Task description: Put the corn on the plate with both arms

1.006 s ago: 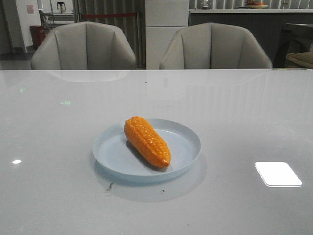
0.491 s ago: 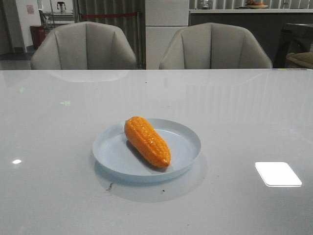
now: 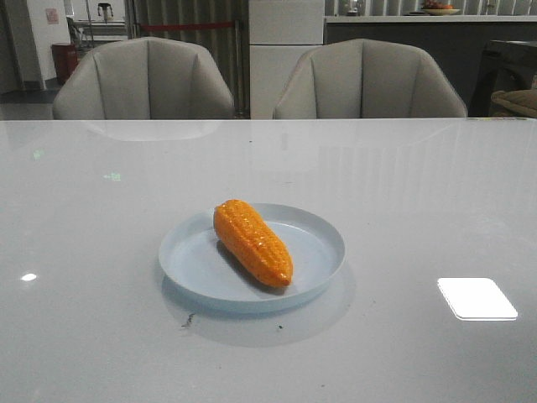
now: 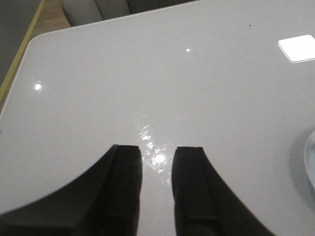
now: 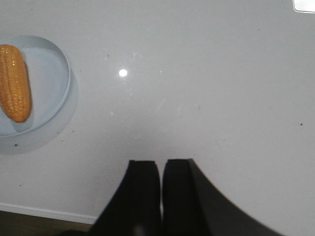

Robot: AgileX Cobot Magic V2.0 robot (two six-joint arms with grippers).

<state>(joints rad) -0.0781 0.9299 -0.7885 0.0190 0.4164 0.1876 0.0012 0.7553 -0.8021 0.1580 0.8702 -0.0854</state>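
The orange-yellow corn [image 3: 252, 242] lies on the pale blue plate [image 3: 319, 243] near the table's middle, its tapered end toward the front. The right wrist view shows the same corn [image 5: 14, 81] and plate [image 5: 51, 73] off to one side. My left gripper [image 4: 157, 150] is open over bare table, with nothing between its fingers; a sliver of the plate's rim [image 4: 310, 164] shows at the frame edge. My right gripper [image 5: 161, 163] is shut and empty, above the table near its front edge. Neither gripper appears in the front view.
Two grey chairs [image 3: 147, 80] [image 3: 369, 80] stand behind the table's far edge. A bright light reflection [image 3: 477, 298] lies on the glossy table at the right front. The table's corner and a yellow floor line [image 4: 22, 46] show in the left wrist view.
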